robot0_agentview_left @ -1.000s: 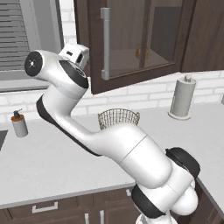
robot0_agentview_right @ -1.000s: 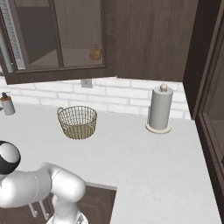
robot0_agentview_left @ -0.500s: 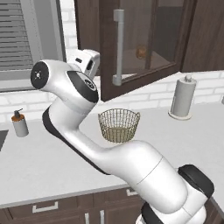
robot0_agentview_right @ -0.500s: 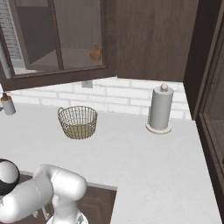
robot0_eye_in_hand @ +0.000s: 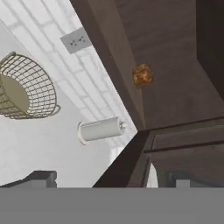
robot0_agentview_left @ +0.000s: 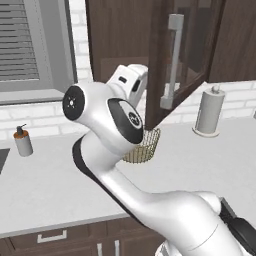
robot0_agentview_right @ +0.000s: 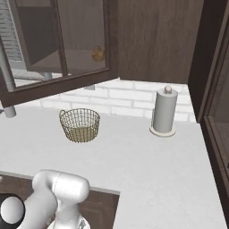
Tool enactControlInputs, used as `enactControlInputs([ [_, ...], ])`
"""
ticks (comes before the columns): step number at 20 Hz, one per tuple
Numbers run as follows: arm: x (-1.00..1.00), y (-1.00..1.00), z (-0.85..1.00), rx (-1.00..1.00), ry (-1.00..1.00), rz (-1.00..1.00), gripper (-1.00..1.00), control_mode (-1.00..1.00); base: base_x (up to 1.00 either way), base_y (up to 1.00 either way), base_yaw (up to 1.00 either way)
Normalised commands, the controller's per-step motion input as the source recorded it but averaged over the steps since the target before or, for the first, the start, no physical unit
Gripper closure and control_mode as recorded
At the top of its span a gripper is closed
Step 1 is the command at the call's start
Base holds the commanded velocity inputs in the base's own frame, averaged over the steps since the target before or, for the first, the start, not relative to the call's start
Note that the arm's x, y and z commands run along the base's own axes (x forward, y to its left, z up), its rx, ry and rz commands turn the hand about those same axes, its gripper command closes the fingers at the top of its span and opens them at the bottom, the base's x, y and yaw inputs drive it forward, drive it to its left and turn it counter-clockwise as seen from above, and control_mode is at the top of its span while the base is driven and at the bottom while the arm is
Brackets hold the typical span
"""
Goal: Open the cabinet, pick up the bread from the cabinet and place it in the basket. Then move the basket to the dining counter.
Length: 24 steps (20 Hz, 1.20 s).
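The cabinet [robot0_agentview_left: 156,75] hangs above the worktop with its glass door swung wide open and the grey bar handle [robot0_agentview_left: 173,60] facing out. The bread [robot0_eye_in_hand: 142,75], a small golden-brown roll, lies on the cabinet shelf; through the door glass it shows as the bread [robot0_agentview_right: 98,53]. The tan wire basket [robot0_agentview_right: 79,125] stands on the worktop below, half hidden by my arm as the basket [robot0_agentview_left: 147,146]. My gripper [robot0_eye_in_hand: 109,180] is open, tips wide apart, holding nothing and looking up at the shelf beside the door's edge. My hand [robot0_agentview_left: 129,81] sits left of the door. The dining counter is out of view.
A paper towel roll [robot0_agentview_right: 164,112] stands on the worktop right of the basket. A soap dispenser [robot0_agentview_left: 21,141] sits far left under the window. A wall outlet [robot0_eye_in_hand: 76,40] is on the brick backsplash. A tall dark cabinet [robot0_agentview_right: 217,112] bounds the right side.
The cabinet door has swung farther open, to the right in the left base view. My hand followed it to the right and my elbow moved down and to the right in that view. The gripper stayed open.
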Motion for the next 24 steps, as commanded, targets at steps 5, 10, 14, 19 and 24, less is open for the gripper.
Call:
enactControlInputs([
  [5,-0.48,-1.00,0.03,0.00,0.00,-0.20,-1.00,-1.00,0.00,0.00,0.00],
  [10,-0.21,-1.00,0.00,0.00,0.00,-0.28,-1.00,-1.00,0.00,0.00,0.00],
  [14,-0.08,-1.00,0.02,0.00,0.00,-0.27,-1.00,-1.00,0.00,0.00,0.00],
  [19,0.00,-1.00,0.13,0.02,0.00,-0.24,-1.00,-1.00,0.00,0.00,0.00],
  [24,-0.01,-0.99,0.15,0.09,-0.02,-0.13,-1.00,-1.00,0.00,0.00,0.00],
])
